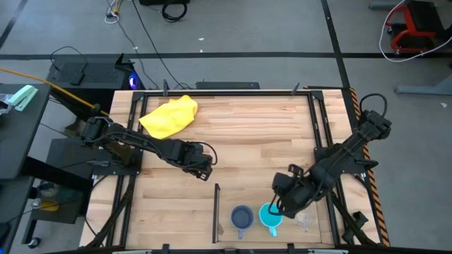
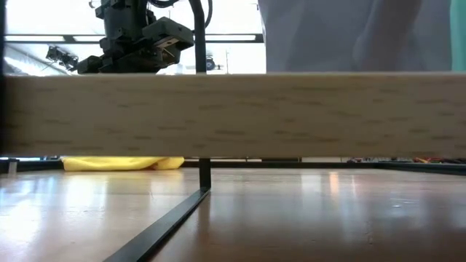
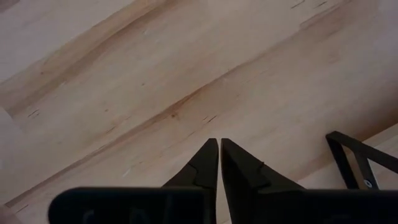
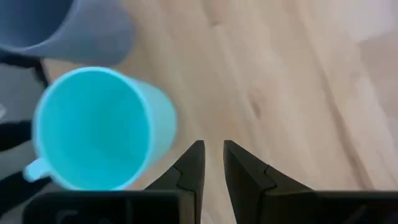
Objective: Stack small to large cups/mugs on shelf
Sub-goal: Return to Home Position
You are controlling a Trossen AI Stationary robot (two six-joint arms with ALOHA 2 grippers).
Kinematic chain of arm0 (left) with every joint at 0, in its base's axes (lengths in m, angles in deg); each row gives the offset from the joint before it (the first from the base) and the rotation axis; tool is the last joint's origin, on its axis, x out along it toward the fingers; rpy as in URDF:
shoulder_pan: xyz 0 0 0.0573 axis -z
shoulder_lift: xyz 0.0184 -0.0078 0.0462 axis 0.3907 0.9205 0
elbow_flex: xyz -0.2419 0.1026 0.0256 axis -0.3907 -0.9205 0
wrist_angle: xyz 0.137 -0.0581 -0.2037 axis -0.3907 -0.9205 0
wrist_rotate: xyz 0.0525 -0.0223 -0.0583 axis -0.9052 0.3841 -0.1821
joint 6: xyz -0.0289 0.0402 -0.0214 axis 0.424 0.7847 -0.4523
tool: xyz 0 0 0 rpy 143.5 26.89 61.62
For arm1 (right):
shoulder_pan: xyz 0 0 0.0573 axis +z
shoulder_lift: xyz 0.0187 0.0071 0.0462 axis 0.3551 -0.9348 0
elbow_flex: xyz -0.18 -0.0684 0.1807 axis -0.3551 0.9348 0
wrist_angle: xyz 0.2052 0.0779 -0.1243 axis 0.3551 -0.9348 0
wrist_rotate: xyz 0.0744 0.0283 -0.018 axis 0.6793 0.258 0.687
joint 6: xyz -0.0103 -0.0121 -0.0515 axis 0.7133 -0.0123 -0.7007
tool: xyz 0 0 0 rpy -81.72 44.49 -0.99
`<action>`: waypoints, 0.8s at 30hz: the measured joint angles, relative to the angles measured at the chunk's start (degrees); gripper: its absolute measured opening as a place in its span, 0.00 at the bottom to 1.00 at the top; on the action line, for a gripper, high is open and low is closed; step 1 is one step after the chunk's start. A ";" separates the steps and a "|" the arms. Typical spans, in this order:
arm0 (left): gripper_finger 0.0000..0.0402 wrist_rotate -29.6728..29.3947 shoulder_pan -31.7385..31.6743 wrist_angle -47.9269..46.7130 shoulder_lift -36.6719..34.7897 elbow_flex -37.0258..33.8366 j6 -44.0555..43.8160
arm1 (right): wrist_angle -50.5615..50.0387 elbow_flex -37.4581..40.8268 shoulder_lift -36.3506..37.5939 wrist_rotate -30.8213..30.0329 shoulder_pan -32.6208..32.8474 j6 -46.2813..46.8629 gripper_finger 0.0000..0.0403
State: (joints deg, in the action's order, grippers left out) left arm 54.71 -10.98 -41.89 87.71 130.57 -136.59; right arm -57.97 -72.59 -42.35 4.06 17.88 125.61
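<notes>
The bright cyan mug (image 1: pixel 270 217) stands upright on the light-wood shelf section (image 1: pixel 247 192) at the table's near right. The grey-blue mug (image 1: pixel 241 217) stands just to its left, and the tiny clear cup (image 1: pixel 305 222) to its right. My right gripper (image 1: pixel 278 205) hovers just beyond the cyan mug's far side. In the right wrist view its fingers (image 4: pixel 213 155) stand a narrow gap apart and empty, beside the cyan mug (image 4: pixel 93 127), with the grey-blue mug (image 4: pixel 68 25) farther off. My left gripper (image 1: pixel 205 166) is shut and empty over bare wood at mid-table (image 3: pixel 219 149).
A yellow cloth (image 1: pixel 169 116) lies at the table's far left. A thin black divider bar (image 1: pixel 216 212) runs along the shelf section's left side, and a black frame (image 1: pixel 319 134) along its right. In the low view a wood plank (image 2: pixel 233 113) crosses the middle, with the table top in open view below it.
</notes>
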 joint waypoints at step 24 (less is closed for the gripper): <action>0.03 -2.81 0.04 0.47 -0.78 0.12 2.90 | -18.75 0.02 10.07 -8.11 18.53 33.79 0.16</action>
State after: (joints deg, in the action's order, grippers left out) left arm 51.91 -10.94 -41.42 86.92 130.69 -133.68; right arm -76.71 -72.57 -32.28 -4.05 36.41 159.40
